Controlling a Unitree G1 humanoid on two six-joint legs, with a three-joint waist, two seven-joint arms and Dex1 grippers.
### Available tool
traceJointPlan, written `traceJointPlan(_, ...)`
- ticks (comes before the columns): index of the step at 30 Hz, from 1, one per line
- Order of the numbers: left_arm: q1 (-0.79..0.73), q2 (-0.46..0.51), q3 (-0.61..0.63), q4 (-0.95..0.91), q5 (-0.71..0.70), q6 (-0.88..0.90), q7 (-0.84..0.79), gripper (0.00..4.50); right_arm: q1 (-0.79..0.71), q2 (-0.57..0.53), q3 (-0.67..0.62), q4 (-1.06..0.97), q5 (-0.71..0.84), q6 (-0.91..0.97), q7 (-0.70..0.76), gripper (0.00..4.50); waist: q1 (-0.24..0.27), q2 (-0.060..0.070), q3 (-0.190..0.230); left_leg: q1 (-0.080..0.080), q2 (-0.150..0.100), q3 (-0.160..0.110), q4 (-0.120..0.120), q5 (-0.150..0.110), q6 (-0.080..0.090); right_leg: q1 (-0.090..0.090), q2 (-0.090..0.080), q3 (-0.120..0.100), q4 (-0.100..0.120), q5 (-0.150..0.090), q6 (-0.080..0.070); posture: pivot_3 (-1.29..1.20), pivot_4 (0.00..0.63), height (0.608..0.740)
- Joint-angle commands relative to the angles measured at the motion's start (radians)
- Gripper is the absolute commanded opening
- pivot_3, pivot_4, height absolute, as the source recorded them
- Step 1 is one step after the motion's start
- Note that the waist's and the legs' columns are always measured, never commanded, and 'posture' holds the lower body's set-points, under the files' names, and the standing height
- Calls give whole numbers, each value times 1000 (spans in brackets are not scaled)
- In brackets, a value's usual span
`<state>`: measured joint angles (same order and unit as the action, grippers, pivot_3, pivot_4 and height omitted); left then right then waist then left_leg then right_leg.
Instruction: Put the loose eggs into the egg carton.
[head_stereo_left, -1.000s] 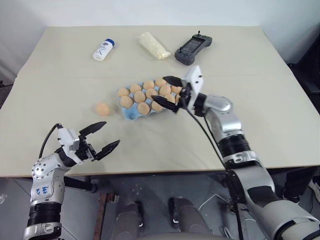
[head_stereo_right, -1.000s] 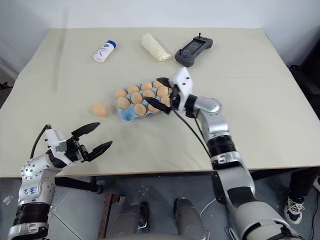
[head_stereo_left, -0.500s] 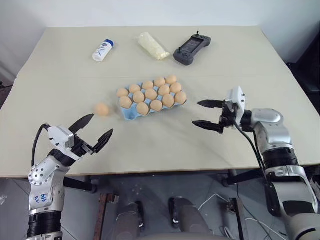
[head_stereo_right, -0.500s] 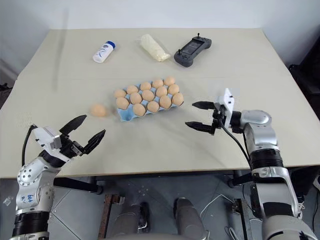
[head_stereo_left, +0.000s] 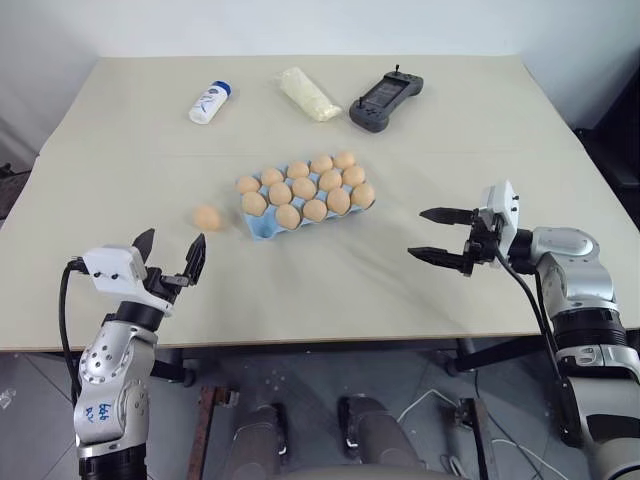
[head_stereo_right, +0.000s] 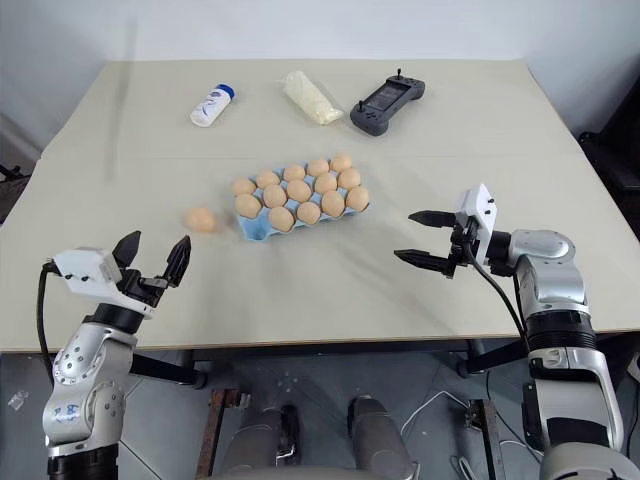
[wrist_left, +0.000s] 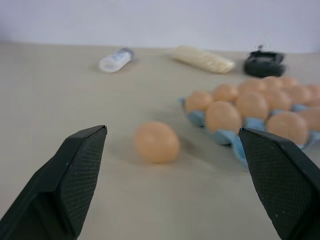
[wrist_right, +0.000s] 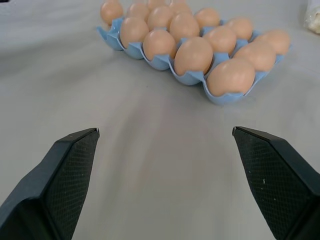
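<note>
Light blue moulded egg carton (head_stereo_left: 262, 226) sits in the middle of the beige table (head_stereo_left: 120, 150), and I count fourteen tan eggs (head_stereo_left: 305, 187) already in its cups. One free cup seems to remain at its near left corner. One smooth tan loose egg (head_stereo_left: 206, 217) lies just left of it. My left gripper (head_stereo_left: 168, 257) stands near this egg, released and empty. My right gripper (head_stereo_left: 442, 235) is also wide and empty, well apart on the right. I judge one egg is left.
</note>
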<state>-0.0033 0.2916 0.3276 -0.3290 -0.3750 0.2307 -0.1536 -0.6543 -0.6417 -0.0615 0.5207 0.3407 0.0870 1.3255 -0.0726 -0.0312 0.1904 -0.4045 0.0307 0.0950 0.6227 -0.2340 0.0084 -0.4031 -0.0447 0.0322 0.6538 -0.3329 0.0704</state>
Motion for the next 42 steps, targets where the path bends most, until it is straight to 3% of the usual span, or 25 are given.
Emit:
traceJointPlan(1,-73,13,-24,-49,47,101,82,4500,-38,-3,-11,7,4,-10,6,4474,5,0,0,0,0,0,1,0,0,1,0,0,0,0,0,0,150,740)
traceJointPlan(10,-285,45,-57,77,98,265,125,4500,-60,15,-1,0,24,-3,44,4474,26,0,0,0,0,0,3,-1,1,2,0,-1,-1,1,1,0,150,740)
traceJointPlan(29,-606,66,-150,631,173,176,-40,4500,-72,52,-4,-28,38,25,34,4474,45,0,0,-1,0,0,4,-2,1,3,0,-2,-1,1,1,0,150,740)
traceJointPlan(32,-620,68,-155,666,175,186,-58,3900,-68,51,-5,-32,36,24,25,4500,42,0,0,-1,0,0,4,-2,1,2,0,-2,-2,1,1,0,150,740)
traceJointPlan(37,-620,81,-158,648,181,228,-68,2327,-61,43,-12,-39,37,23,11,4500,43,0,0,-1,1,0,4,-2,0,2,0,-2,-2,1,1,0,150,740)
traceJointPlan(42,-631,129,-151,559,195,201,-76,2106,-55,36,-19,-40,38,19,2,4500,42,0,0,-1,1,0,4,-3,0,2,0,-2,-1,1,1,0,150,740)
